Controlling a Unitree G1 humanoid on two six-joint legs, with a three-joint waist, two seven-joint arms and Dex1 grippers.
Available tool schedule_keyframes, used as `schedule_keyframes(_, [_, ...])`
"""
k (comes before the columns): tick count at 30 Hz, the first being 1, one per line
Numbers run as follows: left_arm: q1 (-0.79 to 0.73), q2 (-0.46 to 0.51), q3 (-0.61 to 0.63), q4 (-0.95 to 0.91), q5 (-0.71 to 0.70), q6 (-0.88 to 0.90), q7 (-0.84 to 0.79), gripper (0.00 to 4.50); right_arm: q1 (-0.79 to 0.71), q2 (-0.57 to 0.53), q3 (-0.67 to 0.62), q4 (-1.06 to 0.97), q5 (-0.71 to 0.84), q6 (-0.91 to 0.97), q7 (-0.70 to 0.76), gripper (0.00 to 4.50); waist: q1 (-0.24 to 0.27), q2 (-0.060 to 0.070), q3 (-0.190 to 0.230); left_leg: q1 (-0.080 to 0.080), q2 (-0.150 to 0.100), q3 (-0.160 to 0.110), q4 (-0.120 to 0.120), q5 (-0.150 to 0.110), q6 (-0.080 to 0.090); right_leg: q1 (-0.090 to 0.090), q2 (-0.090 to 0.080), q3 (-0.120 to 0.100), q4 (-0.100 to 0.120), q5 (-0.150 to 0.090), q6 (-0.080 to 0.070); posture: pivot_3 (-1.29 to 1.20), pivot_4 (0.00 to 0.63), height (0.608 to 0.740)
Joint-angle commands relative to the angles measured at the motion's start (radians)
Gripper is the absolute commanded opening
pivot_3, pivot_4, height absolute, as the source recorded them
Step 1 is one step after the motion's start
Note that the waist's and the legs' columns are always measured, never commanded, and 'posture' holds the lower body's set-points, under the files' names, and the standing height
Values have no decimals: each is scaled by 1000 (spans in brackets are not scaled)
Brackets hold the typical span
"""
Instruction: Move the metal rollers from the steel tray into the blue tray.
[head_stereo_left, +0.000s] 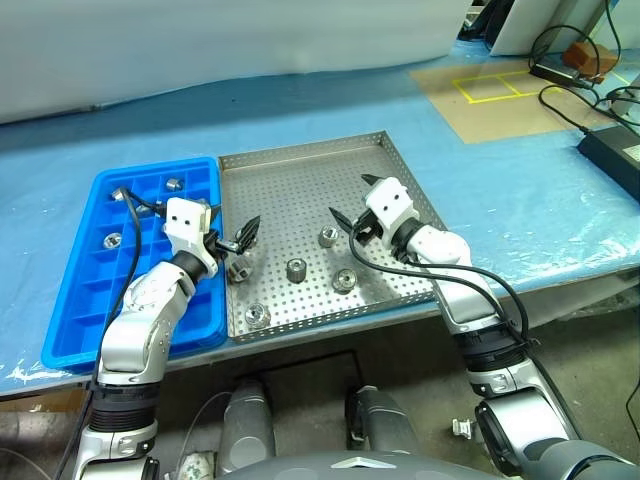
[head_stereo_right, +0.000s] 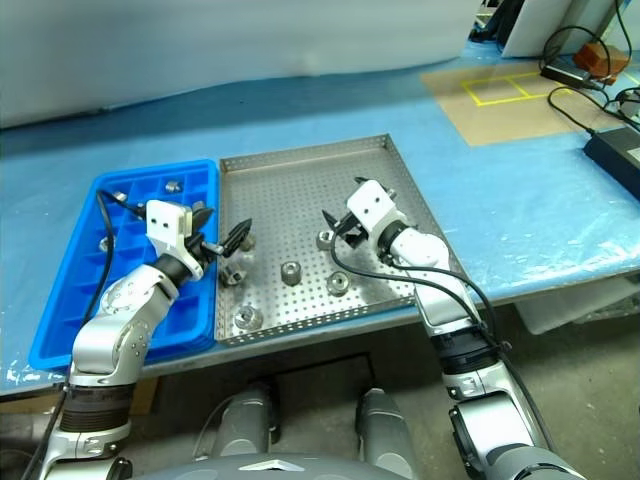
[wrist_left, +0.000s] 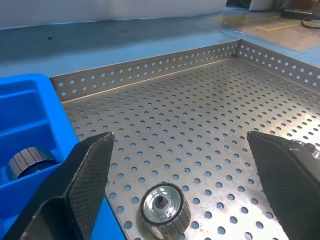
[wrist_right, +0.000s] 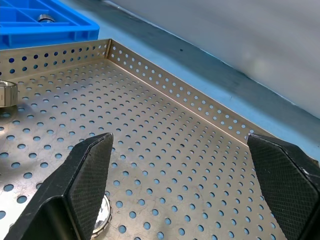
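The steel tray sits mid-table with several metal rollers scattered over its near half. Against its left side lies the blue tray, where several rollers rest in separate compartments. My left gripper hovers open and empty over the steel tray's left edge. A roller stands on the floor between and just below its fingers. My right gripper is open and empty above the tray's right half. One roller stands just to its left, and in the right wrist view a roller shows beside one finger.
The table is covered in blue sheeting and its front edge runs just below both trays. At the far right are a black box, cables and a brown board with yellow tape.
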Motion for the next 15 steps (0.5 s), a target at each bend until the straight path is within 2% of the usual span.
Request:
schedule_keyframes(1, [-9,3,-3,-49,3,-2,8,4500,-13,2,0,-21,-2,-24,-6,4483,0,0,0,0,0,0,0,0,0,0,0,0,0,0,0,-10,150,740])
schedule_keyframes(15, [1,1,7,124,31,-150,-44,4500,-19,5,1,-8,-10,-37,-4,4483,1,0,0,0,0,0,0,0,0,0,0,0,0,0,0,3,150,740])
